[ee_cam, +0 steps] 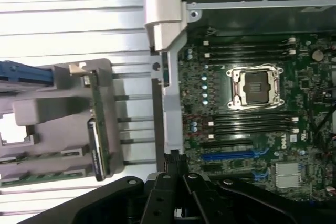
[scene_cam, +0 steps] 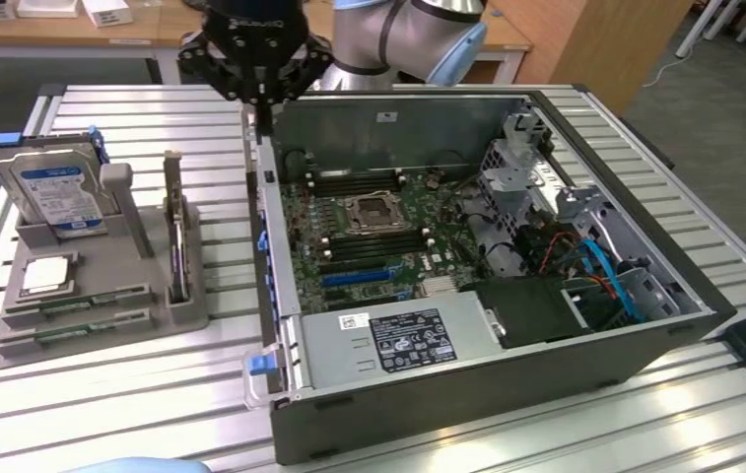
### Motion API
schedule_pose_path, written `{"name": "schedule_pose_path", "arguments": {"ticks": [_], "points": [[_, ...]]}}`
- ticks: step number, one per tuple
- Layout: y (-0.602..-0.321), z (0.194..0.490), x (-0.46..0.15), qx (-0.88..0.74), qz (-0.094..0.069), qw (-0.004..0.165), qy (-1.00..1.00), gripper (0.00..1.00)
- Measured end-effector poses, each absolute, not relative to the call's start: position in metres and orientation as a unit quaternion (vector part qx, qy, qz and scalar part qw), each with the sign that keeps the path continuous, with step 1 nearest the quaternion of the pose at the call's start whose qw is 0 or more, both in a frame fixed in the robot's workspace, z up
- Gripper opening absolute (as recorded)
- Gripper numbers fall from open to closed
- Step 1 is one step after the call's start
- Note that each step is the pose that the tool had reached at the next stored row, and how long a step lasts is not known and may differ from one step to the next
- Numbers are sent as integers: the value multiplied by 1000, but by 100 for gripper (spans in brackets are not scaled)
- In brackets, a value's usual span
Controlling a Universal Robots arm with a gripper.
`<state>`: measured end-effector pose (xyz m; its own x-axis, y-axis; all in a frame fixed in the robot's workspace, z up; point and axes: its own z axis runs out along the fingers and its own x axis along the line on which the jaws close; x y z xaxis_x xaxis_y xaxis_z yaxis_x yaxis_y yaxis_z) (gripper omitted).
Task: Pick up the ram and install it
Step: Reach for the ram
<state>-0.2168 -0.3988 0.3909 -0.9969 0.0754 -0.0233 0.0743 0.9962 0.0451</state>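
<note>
Exterior view, 9 o'clock: gray holder (scene_cam: 136,266) w/ hard drive (scene_cam: 57,192) standing at its 12. Two ram sticks (scene_cam: 80,304) lay flat in slots at its 7, and an upright card (scene_cam: 178,232) stood at its 3. Gripper (scene_cam: 259,98) hung at 12 o'clock over the PC case (scene_cam: 478,384) wall, jaws closed together, well apart from the ram sticks. Motherboard (scene_cam: 386,246) sat inside the case, approx. centre.

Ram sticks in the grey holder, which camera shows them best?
The exterior view: both ram sticks lie in the grey holder with their green sides showing. The wrist view sees them from above, as thin green strips.
</note>
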Motion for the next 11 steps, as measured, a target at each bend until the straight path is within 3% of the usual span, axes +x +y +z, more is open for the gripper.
{"name": "schedule_pose_path", "arguments": {"ticks": [11], "points": [[-399, 389, -267, 37, 22, 13, 999, 10]]}}
